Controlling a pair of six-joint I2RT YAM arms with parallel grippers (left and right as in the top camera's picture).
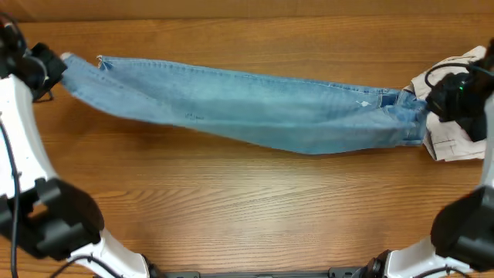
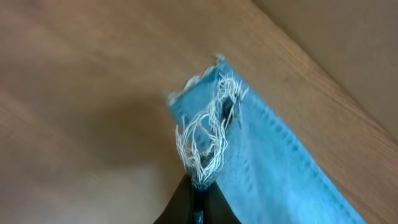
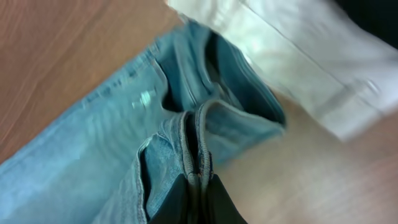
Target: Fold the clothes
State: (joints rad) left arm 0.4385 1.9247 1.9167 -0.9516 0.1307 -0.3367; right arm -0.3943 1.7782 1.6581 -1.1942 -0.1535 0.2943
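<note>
Overhead, the jeans (image 1: 255, 112) were stretched in a long band across the far half of the desk (image 1: 247, 216), with the hem toward 9 o'clock and the waistband toward 3 o'clock. The left pincer (image 2: 198, 199) was clamped on the frayed hem, white threads spilling just above its tips. The right pincer (image 3: 198, 186) was pinched tight on a bunched fold of waistband. An off-white garment (image 1: 455, 143) lay at 3 o'clock, touching the jeans' waist end.
</note>
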